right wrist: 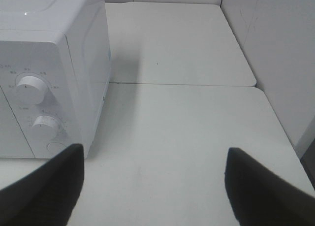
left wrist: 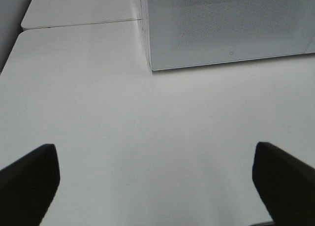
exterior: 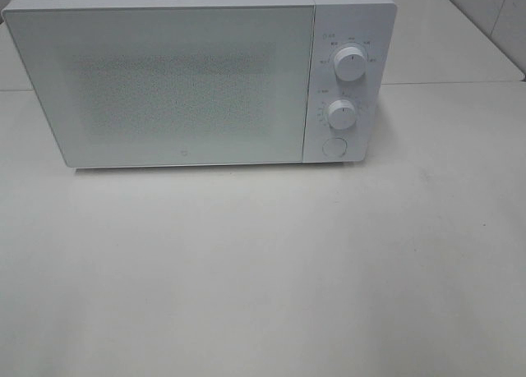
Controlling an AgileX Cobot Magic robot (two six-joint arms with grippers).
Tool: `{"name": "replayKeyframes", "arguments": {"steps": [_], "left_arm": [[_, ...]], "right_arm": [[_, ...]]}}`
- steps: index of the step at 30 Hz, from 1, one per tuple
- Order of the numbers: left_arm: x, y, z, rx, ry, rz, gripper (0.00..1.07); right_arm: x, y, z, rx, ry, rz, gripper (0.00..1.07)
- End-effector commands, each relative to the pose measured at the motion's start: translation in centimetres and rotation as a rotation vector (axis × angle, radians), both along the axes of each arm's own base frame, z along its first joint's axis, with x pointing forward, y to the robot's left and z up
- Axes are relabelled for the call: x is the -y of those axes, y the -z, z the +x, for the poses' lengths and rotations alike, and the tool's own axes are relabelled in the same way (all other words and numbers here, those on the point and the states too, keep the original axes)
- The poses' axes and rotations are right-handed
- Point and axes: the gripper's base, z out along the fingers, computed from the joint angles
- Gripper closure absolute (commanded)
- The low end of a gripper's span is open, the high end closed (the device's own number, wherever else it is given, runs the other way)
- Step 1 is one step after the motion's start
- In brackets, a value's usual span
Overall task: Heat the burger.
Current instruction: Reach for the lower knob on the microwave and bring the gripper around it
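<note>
Ext high view: white microwave (exterior: 181, 81) fills upper left to center of frame, door shut, front panel frosted w/ dotted mesh, can't see inside. Control strip on its right side: upper knob (exterior: 351, 66), lower knob (exterior: 341, 114) under it, round button (exterior: 334, 146) at the bottom. Microwave sits on a plain white surface (exterior: 263, 278); lower half of frame is bare surface. No arm shows in this view.

Burger: not visible in any view, can't tell where it is.

L wrist view: left end effector (left wrist: 153, 148) released, dark fingers (left wrist: 29, 181) at lower left and lower right corners of frame, spread wide, only surface between them. Microwave's front lower corner at upper right of frame, well apart from the fingers. Seam between two surface panels runs across upper left.

R wrist view: right end effector (right wrist: 153, 149) also released, fingers (right wrist: 266, 186) apart at lower left and lower right, gripping nothing. Microwave's control side w/ both knobs at left of frame, near the left finger, contact not visible. Panel seam across mid frame, white tiled wall (right wrist: 280, 53) along right edge.
</note>
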Motion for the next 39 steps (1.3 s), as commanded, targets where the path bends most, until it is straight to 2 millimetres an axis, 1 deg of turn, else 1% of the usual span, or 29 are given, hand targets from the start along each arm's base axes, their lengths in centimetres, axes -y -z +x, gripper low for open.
{"name": "replayKeyframes", "arguments": {"steps": [1,4,6,7,9,11,12,15,17,18,20,22,23,25,26,27,28,30,31,32,34,35,37,38,39], "left_arm": [[0.0,0.0,-0.2,0.023,-0.001,-0.004,0.07],[0.0,0.0,-0.2,0.023,-0.001,-0.004,0.07],[0.0,0.0,-0.2,0.023,-0.001,-0.004,0.07],[0.0,0.0,-0.2,0.023,-0.001,-0.004,0.07],[0.0,0.0,-0.2,0.023,-0.001,-0.004,0.07],[0.0,0.0,-0.2,0.023,-0.001,-0.004,0.07],[0.0,0.0,-0.2,0.023,-0.001,-0.004,0.07],[0.0,0.0,-0.2,0.023,-0.001,-0.004,0.07],[0.0,0.0,-0.2,0.023,-0.001,-0.004,0.07],[0.0,0.0,-0.2,0.023,-0.001,-0.004,0.07],[0.0,0.0,-0.2,0.023,-0.001,-0.004,0.07],[0.0,0.0,-0.2,0.023,-0.001,-0.004,0.07],[0.0,0.0,-0.2,0.023,-0.001,-0.004,0.07],[0.0,0.0,-0.2,0.023,-0.001,-0.004,0.07],[0.0,0.0,-0.2,0.023,-0.001,-0.004,0.07],[0.0,0.0,-0.2,0.023,-0.001,-0.004,0.07],[0.0,0.0,-0.2,0.023,-0.001,-0.004,0.07],[0.0,0.0,-0.2,0.023,-0.001,-0.004,0.07],[0.0,0.0,-0.2,0.023,-0.001,-0.004,0.07],[0.0,0.0,-0.2,0.023,-0.001,-0.004,0.07],[0.0,0.0,-0.2,0.023,-0.001,-0.004,0.07],[0.0,0.0,-0.2,0.023,-0.001,-0.004,0.07],[0.0,0.0,-0.2,0.023,-0.001,-0.004,0.07],[0.0,0.0,-0.2,0.023,-0.001,-0.004,0.07],[0.0,0.0,-0.2,0.023,-0.001,-0.004,0.07]], "right_arm": [[0.0,0.1,1.5,0.016,-0.003,-0.008,0.31],[0.0,0.2,1.8,0.020,-0.007,-0.017,0.31],[-0.1,0.6,2.9,0.051,-0.019,-0.022,0.31],[-0.1,0.6,2.9,0.051,-0.019,-0.022,0.31],[-0.4,1.4,4.2,0.135,-0.043,-0.016,0.31],[-0.4,1.6,4.5,0.161,-0.049,-0.012,0.31],[-0.5,2.2,4.9,0.196,-0.059,-0.006,0.31],[-0.6,2.4,5.2,0.210,-0.064,-0.001,0.31],[-0.6,3.4,5.9,0.230,-0.055,-0.004,0.31],[-0.6,3.4,5.9,0.230,-0.055,-0.004,0.31],[-0.7,4.2,6.3,0.243,-0.051,-0.021,0.31],[-0.8,4.5,6.4,0.251,-0.052,-0.024,0.31],[-1.4,5.0,6.7,0.259,-0.062,-0.043,0.31],[-1.7,5.2,6.8,0.267,-0.065,-0.052,0.31],[-2.4,5.6,7.1,0.267,-0.066,-0.068,0.31],[-2.4,5.6,7.1,0.267,-0.066,-0.068,0.31],[-3.2,6.0,7.4,0.271,-0.066,-0.091,0.31],[-3.5,6.2,7.6,0.273,-0.060,-0.096,0.31],[-4.4,6.6,7.8,0.286,-0.061,-0.112,0.31],[-4.4,6.6,7.8,0.286,-0.061,-0.112,0.31],[-5.6,7.3,8.0,0.288,-0.050,-0.089,0.31],[-5.6,7.3,8.0,0.288,-0.050,-0.089,0.31],[-6.9,8.1,8.2,0.289,-0.037,-0.061,0.31],[-6.9,8.1,8.2,0.289,-0.037,-0.061,0.31],[-7.3,8.4,8.2,0.293,-0.036,-0.056,0.31]]}}
